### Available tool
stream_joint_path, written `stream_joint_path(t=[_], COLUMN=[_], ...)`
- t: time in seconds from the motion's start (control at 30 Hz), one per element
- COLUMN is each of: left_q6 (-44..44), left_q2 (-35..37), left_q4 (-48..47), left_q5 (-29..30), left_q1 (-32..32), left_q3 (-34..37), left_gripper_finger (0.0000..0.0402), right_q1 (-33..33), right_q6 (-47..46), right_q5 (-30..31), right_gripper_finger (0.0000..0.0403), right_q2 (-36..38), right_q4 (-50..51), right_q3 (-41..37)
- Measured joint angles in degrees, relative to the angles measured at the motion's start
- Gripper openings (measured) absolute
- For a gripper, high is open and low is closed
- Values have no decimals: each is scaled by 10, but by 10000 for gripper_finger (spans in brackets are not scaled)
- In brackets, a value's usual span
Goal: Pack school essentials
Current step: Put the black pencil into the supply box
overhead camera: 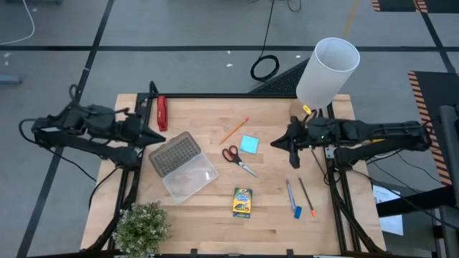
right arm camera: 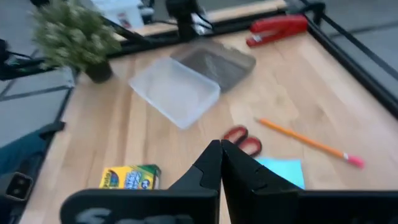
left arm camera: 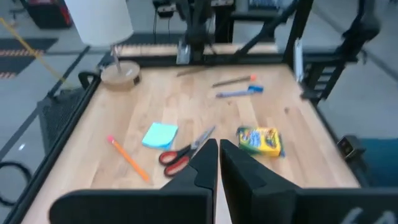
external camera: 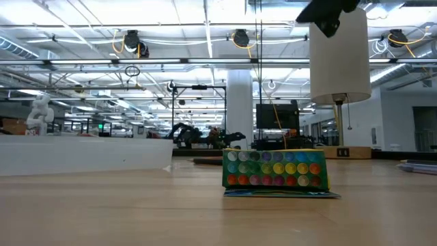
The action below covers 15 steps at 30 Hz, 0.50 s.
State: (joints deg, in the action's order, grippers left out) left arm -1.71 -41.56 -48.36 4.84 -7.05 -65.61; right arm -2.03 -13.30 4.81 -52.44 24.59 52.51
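The school essentials lie loose on the wooden table (overhead camera: 215, 222). They are red-handled scissors (overhead camera: 237, 159), a light-blue notepad (overhead camera: 249, 144), an orange pencil (overhead camera: 234, 130), a yellow-green crayon box (overhead camera: 242, 202), a blue pen (overhead camera: 290, 193), a dark pencil (overhead camera: 306, 195) and a small blue eraser (overhead camera: 297, 212). My left gripper (overhead camera: 159, 136) hovers shut at the table's left edge, beside the case lid, and its wrist view (left arm camera: 217, 155) shows nothing between the fingers. My right gripper (overhead camera: 276, 142) hovers shut right of the notepad and is also bare (right arm camera: 221, 158).
A clear plastic case (overhead camera: 190, 178) lies open at centre left, its grey dotted lid (overhead camera: 172, 153) beside it. A red stapler-like tool (overhead camera: 162, 112) lies at the far left. A white lamp (overhead camera: 328, 72) stands at the far right corner and a small plant (overhead camera: 141, 226) at the near left corner.
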Motion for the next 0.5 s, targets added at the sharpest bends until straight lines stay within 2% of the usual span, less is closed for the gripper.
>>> stream_joint_path(t=[0.2, 0.37, 0.5], left_q6=[28, 27, 29], left_q2=[-58, -91, -106], left_q4=[0, 41, 101], left_q5=[8, 12, 16], left_q1=[0, 0, 0], left_q3=[28, 76, 125], left_gripper_finger=[21, 21, 21], right_q1=[-41, -59, -55], right_q6=[-69, -164, -234], right_q5=[72, 118, 132], right_gripper_finger=[0, 0, 4], right_q2=[0, -17, -58], right_q4=[50, 157, 251], right_q3=[-31, -37, -37])
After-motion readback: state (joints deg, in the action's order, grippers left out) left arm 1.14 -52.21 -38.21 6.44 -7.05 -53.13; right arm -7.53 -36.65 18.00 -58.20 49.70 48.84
